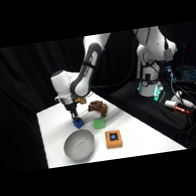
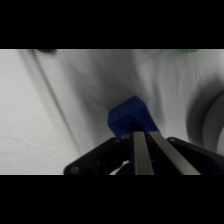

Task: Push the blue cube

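In the side view the pincer point(image 1: 74, 115) comes down left of centre onto the white tabletop point(image 1: 141, 130), its tip right above the blue cube point(image 1: 78, 123). A grey bowl point(image 1: 79, 144) sits just below the cube, a green block point(image 1: 99, 122) to its right, a brown object point(image 1: 98, 108) above that, and an orange block with a blue dot point(image 1: 113, 138) lower right. In the wrist view the pincer point(image 2: 146, 150) shows its two fingers point(image 2: 140, 152) pressed together, gripping nothing, their tips touching the blue cube point(image 2: 131, 118) near the centre; the grey bowl point(image 2: 207, 122) curves along the right edge.
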